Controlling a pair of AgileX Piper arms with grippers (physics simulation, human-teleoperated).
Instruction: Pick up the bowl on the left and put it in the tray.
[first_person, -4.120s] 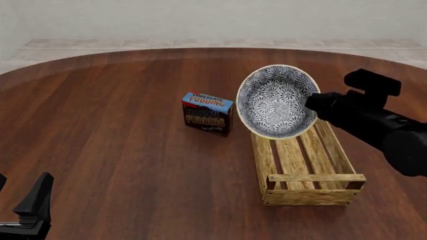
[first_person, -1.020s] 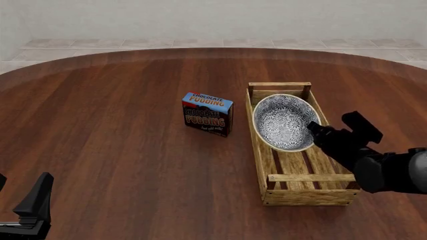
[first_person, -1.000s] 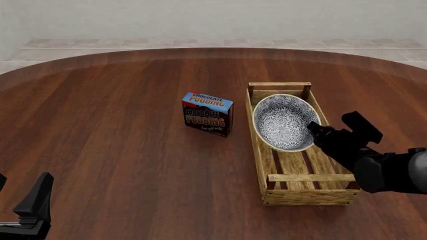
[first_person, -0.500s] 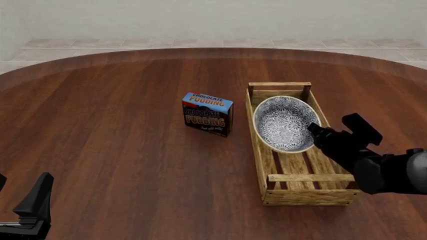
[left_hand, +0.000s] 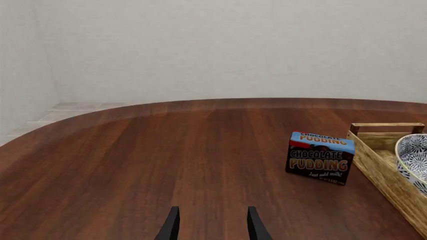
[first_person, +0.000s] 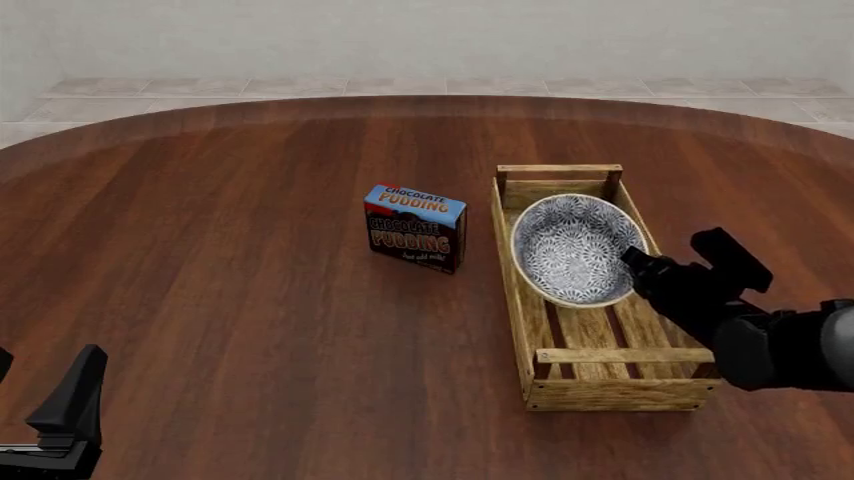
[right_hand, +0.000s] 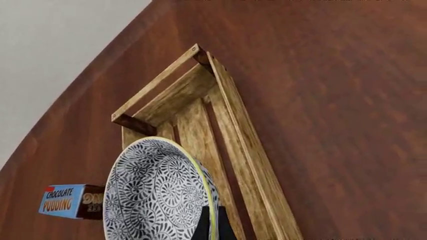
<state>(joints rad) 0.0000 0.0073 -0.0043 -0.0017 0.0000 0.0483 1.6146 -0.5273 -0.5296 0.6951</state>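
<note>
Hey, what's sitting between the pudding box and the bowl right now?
Only the tray's left side wall; front view shows the pudding box outside it and the bowl inside.

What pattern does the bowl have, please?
Dense blue-and-white floral on the bowl, cream rim; clearest in the right wrist view.

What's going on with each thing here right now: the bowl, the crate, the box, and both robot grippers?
bowl: tilted, inside the tray's far half, gripped at its rim.
tray: flat on the table, near half bare.
pudding box: upright on the table, left of the tray, untouched.
right gripper: shut on the bowl's rim.
left gripper: open, holding nothing.
</note>
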